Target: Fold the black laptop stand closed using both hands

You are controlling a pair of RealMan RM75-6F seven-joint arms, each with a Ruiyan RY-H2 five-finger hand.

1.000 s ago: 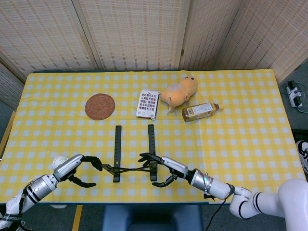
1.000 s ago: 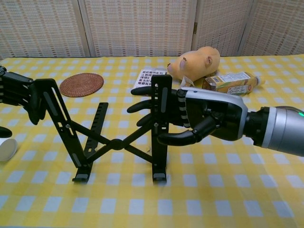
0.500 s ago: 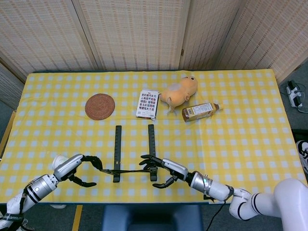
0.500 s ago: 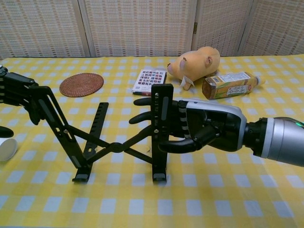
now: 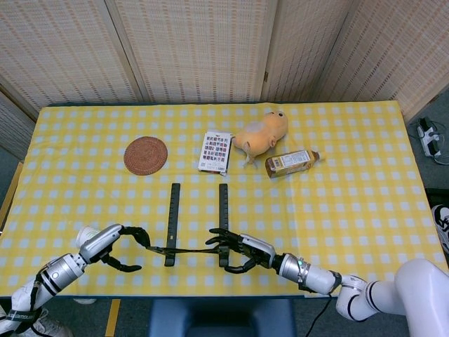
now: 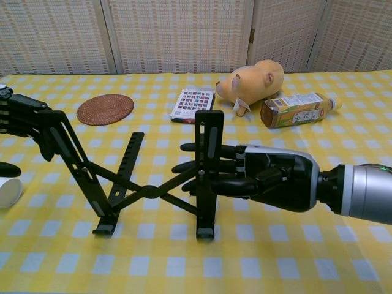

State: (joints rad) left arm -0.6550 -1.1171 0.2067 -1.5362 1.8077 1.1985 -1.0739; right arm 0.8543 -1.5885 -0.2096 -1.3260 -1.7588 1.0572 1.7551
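Observation:
The black laptop stand (image 6: pixel 147 191) stands on the yellow checked cloth, its two rails joined by crossed links. In the head view the stand (image 5: pixel 172 210) lies near the front edge. My left hand (image 6: pixel 18 119) touches the top of the tilted left rail with its fingertips, the thumb apart and lower down. My left hand (image 5: pixel 119 242) sits left of the stand's links. My right hand (image 6: pixel 269 182) grips the upright right rail at mid height, fingers across it and thumb against it. My right hand (image 5: pixel 242 251) is at the near end of the right rail.
Behind the stand lie a round woven coaster (image 5: pixel 146 155), a patterned card pack (image 5: pixel 215 151), a tan plush animal (image 5: pixel 261 133) and a bottle on its side (image 5: pixel 291 162). A white cup (image 6: pixel 7 192) sits by the left hand. The table's front edge (image 5: pixel 210 293) is close.
My right hand has sunk lower on the right rail and its thumb has come in against it. The left rail leans a little further out. The left hand has barely moved.

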